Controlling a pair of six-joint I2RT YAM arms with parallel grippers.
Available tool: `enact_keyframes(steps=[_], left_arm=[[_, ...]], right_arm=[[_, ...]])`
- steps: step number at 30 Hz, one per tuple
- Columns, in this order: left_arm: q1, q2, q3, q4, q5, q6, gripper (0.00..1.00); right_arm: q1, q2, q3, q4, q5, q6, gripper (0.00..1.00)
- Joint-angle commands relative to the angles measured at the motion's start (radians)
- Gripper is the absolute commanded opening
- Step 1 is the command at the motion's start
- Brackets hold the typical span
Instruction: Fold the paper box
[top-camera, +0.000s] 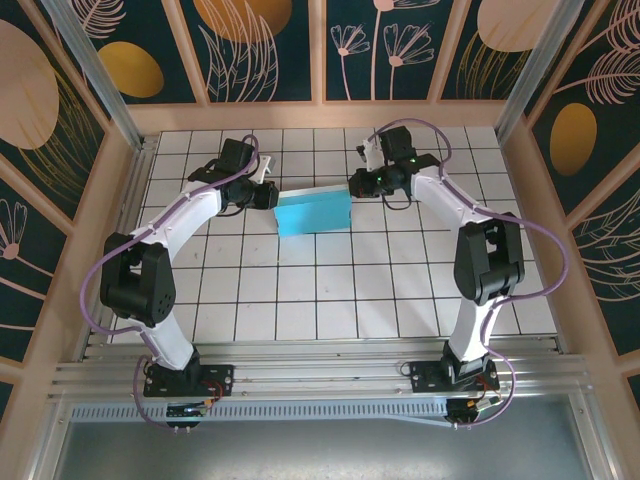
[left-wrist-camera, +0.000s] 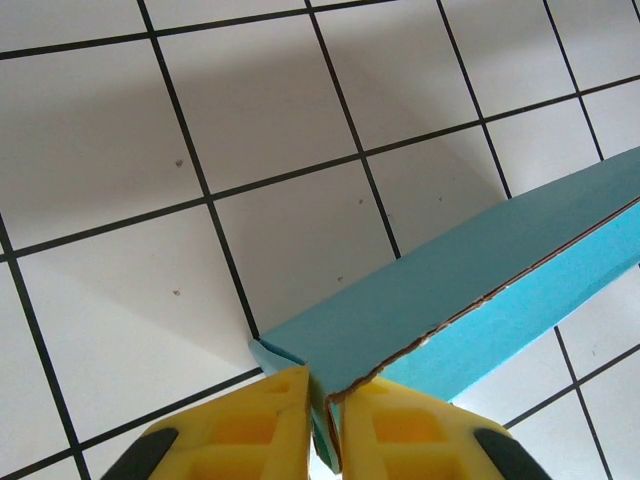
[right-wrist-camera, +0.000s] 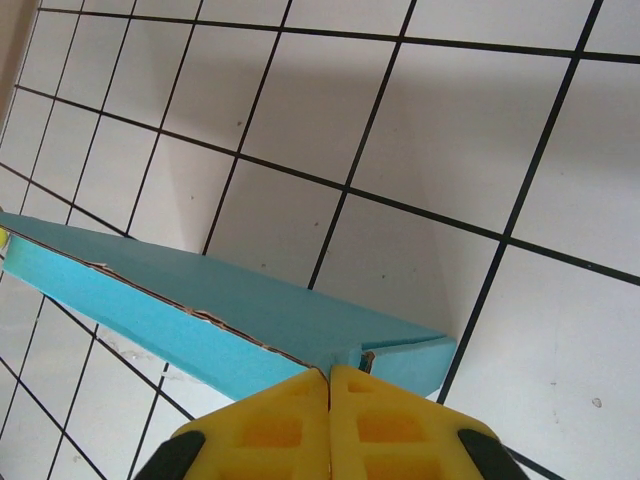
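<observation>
From above, the blue paper box (top-camera: 312, 212) lies between the two pincers, on the far half of the white tiled surface (top-camera: 300, 300). The left pincer (top-camera: 268, 192) is at the box's left end. The right pincer (top-camera: 356, 184) is at its right end. Each one touches its own end of the box. From up here the pincers look too small for me to see how tightly they are closed.

The camera on the left wrist is much closer. The left pincer (left-wrist-camera: 324, 395) is pinched nearly closed, with a thin corner of the paper box (left-wrist-camera: 470, 290) squeezed between its yellow pads (left-wrist-camera: 250, 430). The box runs away from this pincer, up and to the right. It looks long, flat and blue. A rough brownish edge runs along it where two layers meet. A grey shadow lies on the surface (left-wrist-camera: 260, 110) past the pincer. I cannot tell if the box touches the tiles.

The camera on the right wrist shows the other end. The right pincer (right-wrist-camera: 329, 380) has its yellow pads (right-wrist-camera: 400, 430) pressed close together, and a corner of the paper box (right-wrist-camera: 200, 300) is caught between them. The box runs away from this pincer to the left. The same rough edge shows along its length. A grey shadow falls on the surface (right-wrist-camera: 450, 130) beyond the box.
</observation>
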Motion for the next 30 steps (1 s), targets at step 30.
enact_keyframes(steps=[30], left_arm=[[-0.007, -0.129, -0.185, 0.13, 0.12, -0.125, 0.25]], right_arm=[[0.026, -0.102, -0.221, 0.082, 0.012, 0.029, 0.13]])
